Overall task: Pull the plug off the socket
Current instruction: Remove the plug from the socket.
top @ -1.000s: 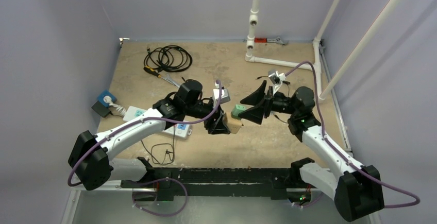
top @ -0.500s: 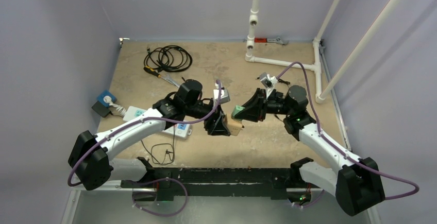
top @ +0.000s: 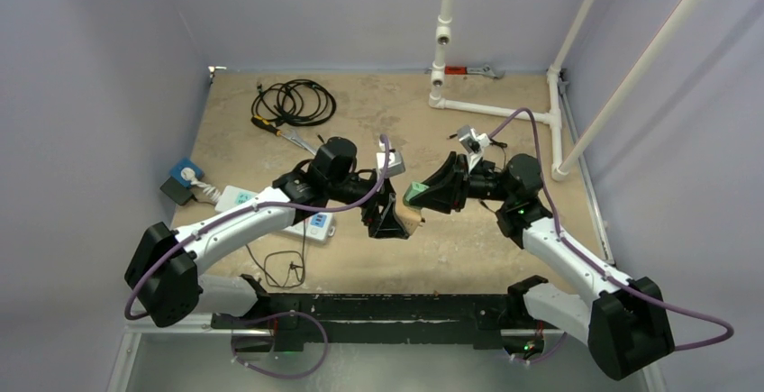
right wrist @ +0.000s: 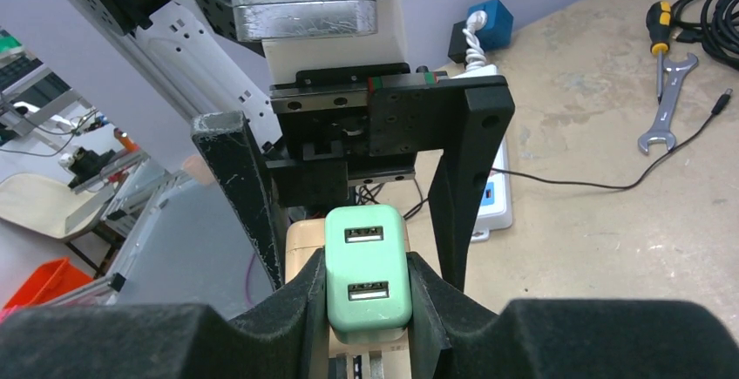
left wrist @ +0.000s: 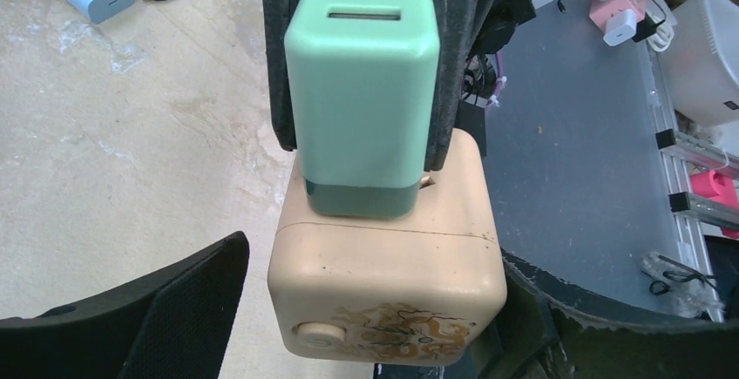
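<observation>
2 white arms (top: 236, 223) with black joints (top: 164, 275), purple cables (top: 522, 111)

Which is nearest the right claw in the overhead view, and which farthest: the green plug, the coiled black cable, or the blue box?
1. The green plug: clamped between the fingers of the right gripper, mid-table.
2. The coiled black cable: on the table's far left part.
3. The blue box: by the left wall, farthest.

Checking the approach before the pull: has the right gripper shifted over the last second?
Yes. The right gripper has moved left, judged against the fixed white pipe stand, and is now shut on the green plug.
</observation>
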